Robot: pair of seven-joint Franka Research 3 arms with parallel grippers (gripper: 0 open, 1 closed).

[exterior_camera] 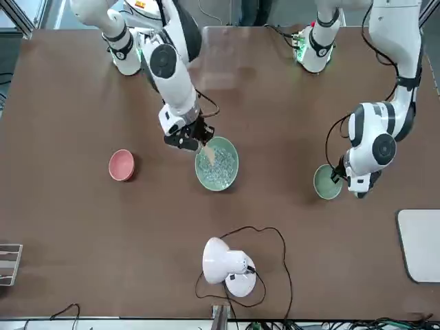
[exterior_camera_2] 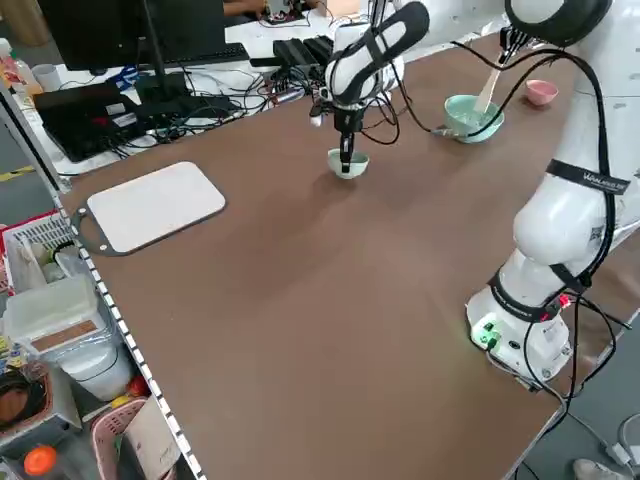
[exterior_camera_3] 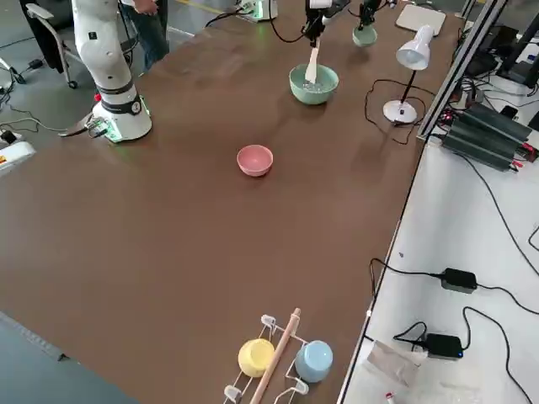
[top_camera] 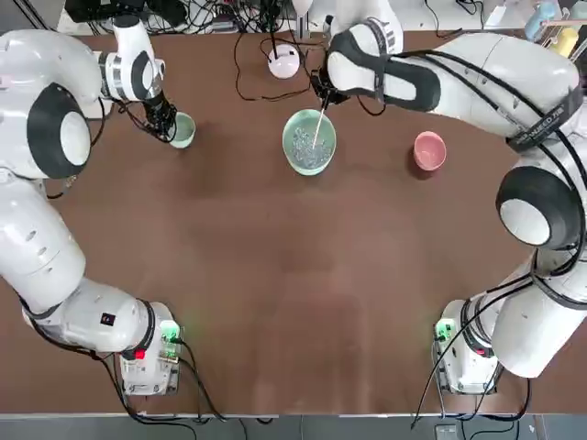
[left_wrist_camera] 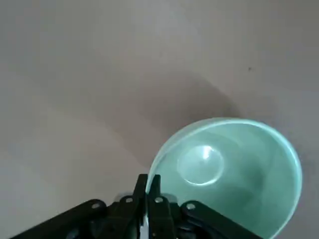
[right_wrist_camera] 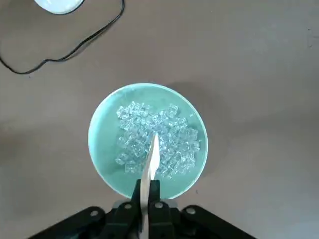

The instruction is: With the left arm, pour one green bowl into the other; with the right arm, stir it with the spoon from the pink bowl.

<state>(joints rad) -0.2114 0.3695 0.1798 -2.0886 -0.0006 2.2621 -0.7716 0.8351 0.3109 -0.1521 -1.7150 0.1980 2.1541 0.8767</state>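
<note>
Right end effector (right_wrist_camera: 147, 211), fingers closed on the flat handle of the wooden spoon (right_wrist_camera: 149, 164), hangs over the near rim of the large mint-green bowl (top_camera: 309, 142) at mid-table; the spoon slopes down from the grip so that its blade rests among the clear, ice-like cubes (right_wrist_camera: 157, 142) that cover the bowl's floor. Left end effector (left_wrist_camera: 148, 199), fingers pressed together on the rim of the small sage-green bowl (top_camera: 182, 130), holds that bowl at the far left part of the table (top_camera: 275, 275), well apart from the large bowl; in the left wrist view the small bowl is tilted, its inside bare and facing the camera, and whether its base touches the table cannot be told. Pink bowl (top_camera: 428, 151) stands upright and bare of contents on the robot's right of the large bowl, clear of both arms. Beyond the large bowl, near the far edge, a white desk lamp (exterior_camera: 227, 265) stands with its black cable (exterior_camera: 275, 240) looped over the table. A pale rectangular board (exterior_camera_2: 155, 205) lies flat near the table's left edge. At the table's right edge a small rack holds a yellow cup (exterior_camera_3: 256, 358) and a blue cup (exterior_camera_3: 314, 360).
</note>
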